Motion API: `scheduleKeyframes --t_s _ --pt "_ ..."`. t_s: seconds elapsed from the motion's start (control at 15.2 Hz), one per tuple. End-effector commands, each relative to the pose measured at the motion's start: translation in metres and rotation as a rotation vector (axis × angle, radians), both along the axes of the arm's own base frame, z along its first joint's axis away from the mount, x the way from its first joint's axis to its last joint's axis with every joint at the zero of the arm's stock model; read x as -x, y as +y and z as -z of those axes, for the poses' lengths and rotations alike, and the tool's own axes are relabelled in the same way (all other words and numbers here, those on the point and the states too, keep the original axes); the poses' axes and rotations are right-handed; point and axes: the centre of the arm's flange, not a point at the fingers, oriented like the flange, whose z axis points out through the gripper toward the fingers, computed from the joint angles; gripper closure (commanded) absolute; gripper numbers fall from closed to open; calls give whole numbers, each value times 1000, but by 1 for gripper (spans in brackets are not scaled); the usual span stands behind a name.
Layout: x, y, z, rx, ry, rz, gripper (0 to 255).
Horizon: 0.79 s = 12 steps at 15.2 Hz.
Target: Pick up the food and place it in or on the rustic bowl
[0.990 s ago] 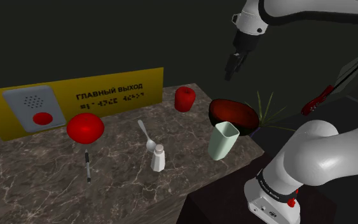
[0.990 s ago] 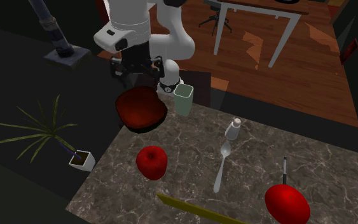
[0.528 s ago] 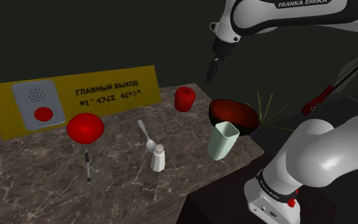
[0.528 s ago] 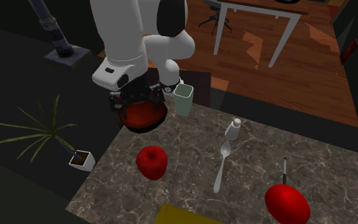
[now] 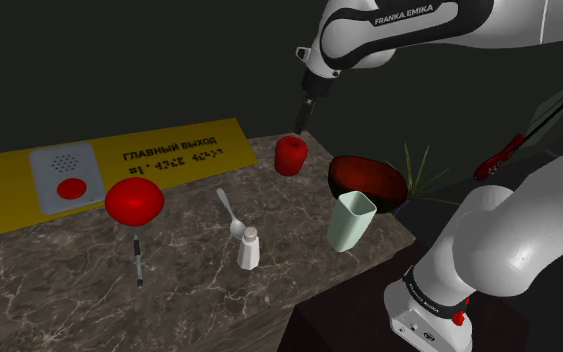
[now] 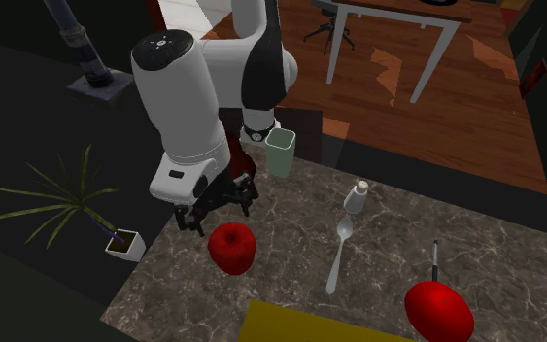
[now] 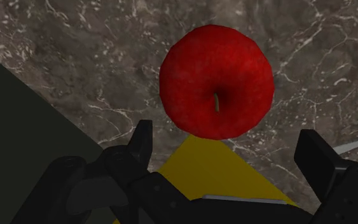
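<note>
Evidently the gripper (image 6: 215,216) hangs just above the red apple (image 6: 231,247) because that is the food to be lifted. Its black fingers point down at the fruit and stand wide apart, gripping nothing, and the gap looks broad enough to pass around the apple's sides. In the wrist view the apple (image 7: 216,81) lies ahead of the gripper (image 7: 228,149), its stem dimple facing the camera. It sits slightly off the line midway between the fingers, so a small sideways correction probably belongs with the descent. The apple rests on the marble counter (image 5: 49,290), touching nothing else, which leaves room for both fingers.

The rustic bowl (image 5: 365,161), dark outside and deep red inside, stands on the same counter near the gripper (image 5: 297,122), off toward the robot's stand from the apple (image 5: 290,156), so the carry should be short. A pale green cup (image 5: 350,220) stands just beside the bowl on the side away from the gripper, likely out of the path.

A yellow sign (image 5: 119,170) reaches close to the apple beneath the gripper; whether it lies flat or leans cannot be told, and it might crowd one finger. A spoon (image 5: 229,212), a small white shaker (image 5: 249,248) and a red round object (image 5: 134,200) lie well apart from the gripper
</note>
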Motion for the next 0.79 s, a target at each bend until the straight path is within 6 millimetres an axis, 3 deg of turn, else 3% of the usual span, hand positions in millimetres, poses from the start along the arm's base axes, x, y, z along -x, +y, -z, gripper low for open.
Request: scheduleKeyframes --t_s 0.0,0.4,0.73 --pt "-5 4 8 -3 -4 -12 0" --pt "-9 7 37 -3 -4 -12 0" --pt "-9 7 37 -3 -4 -12 0"
